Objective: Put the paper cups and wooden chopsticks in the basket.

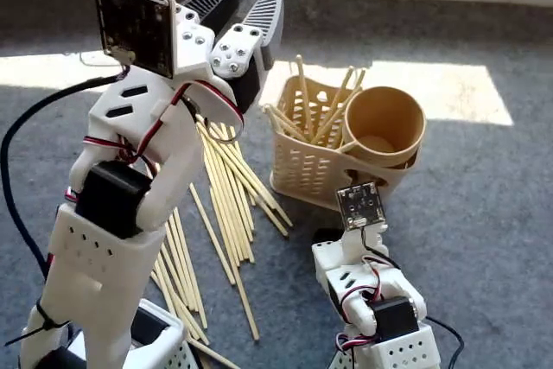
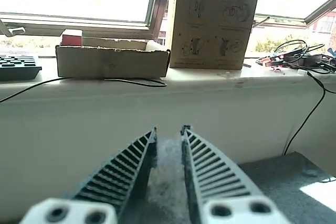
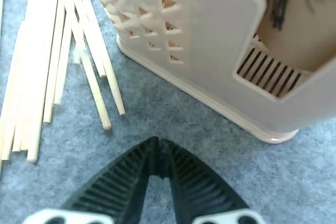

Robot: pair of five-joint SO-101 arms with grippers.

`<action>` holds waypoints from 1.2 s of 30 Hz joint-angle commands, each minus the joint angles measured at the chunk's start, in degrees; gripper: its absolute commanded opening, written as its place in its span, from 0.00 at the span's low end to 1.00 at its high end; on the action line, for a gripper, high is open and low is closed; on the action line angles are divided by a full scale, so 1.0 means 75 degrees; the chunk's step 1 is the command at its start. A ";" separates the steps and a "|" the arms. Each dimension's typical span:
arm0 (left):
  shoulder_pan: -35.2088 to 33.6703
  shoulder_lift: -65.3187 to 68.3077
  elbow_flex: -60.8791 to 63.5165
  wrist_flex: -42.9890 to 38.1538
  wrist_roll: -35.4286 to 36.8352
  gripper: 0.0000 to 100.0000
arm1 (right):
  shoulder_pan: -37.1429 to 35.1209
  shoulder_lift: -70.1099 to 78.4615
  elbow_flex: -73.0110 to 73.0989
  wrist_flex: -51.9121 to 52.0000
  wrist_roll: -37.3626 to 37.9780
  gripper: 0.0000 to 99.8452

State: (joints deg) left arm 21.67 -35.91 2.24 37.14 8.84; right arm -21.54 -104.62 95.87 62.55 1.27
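Now, your basket [image 1: 302, 170] stands on the carpet [image 1: 484, 213] with paper cups [image 1: 384, 127] nested at its three o'clock side; how many, you cannot tell. Some chopsticks [image 1: 315, 110] stand inside; loose chopsticks [image 1: 226, 205] lie at its nine o'clock, partly hidden under the left arm [image 1: 130, 196]. The left gripper [image 2: 168, 129] hangs raised at eleven o'clock, jaws slightly apart, with something see-through between them. The right gripper [image 3: 156, 141], at six o'clock, has jaws pressed together.

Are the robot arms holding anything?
Yes, something see-through. The left gripper is raised with it between the jaws, and the right gripper is shut on nothing beside the basket.
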 commanded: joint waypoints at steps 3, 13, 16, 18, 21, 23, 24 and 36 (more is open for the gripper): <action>-0.0358 -0.0592 -0.0744 0.0527 -0.0035 0.09 | 0.0053 -0.0064 0.1014 -0.0193 0.0000 0.02; -0.1143 -0.2444 -0.0733 0.0903 -0.0035 0.02 | 0.0205 -0.0041 -0.0147 0.0451 0.0539 0.02; -0.1143 -0.2655 -0.0721 0.0926 -0.0035 0.02 | 0.0240 0.0018 -0.1061 0.0768 0.0574 0.02; -0.1143 -0.2725 -0.0568 0.0891 -0.0035 0.02 | 0.0217 0.0018 -0.1530 0.0838 0.0610 0.02; -0.1143 -0.2714 -0.0416 0.0879 -0.0035 0.02 | 0.0205 0.0018 -0.1975 0.0838 0.0949 0.02; -0.1143 -0.2702 -0.0346 0.0879 -0.0035 0.02 | 0.0123 0.0018 -0.2174 0.0779 0.1020 0.02; -0.1143 -0.2702 -0.0334 0.0879 -0.0035 0.02 | -0.0029 0.0029 -0.2327 0.0779 0.1032 0.02; -0.1143 -0.2725 -0.0334 0.0879 -0.0035 0.02 | -0.2034 0.2678 -0.5175 -0.0287 0.0961 0.02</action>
State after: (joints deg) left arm 13.58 -56.13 -0.13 44.00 8.75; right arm -33.41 -92.66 62.73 65.27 8.31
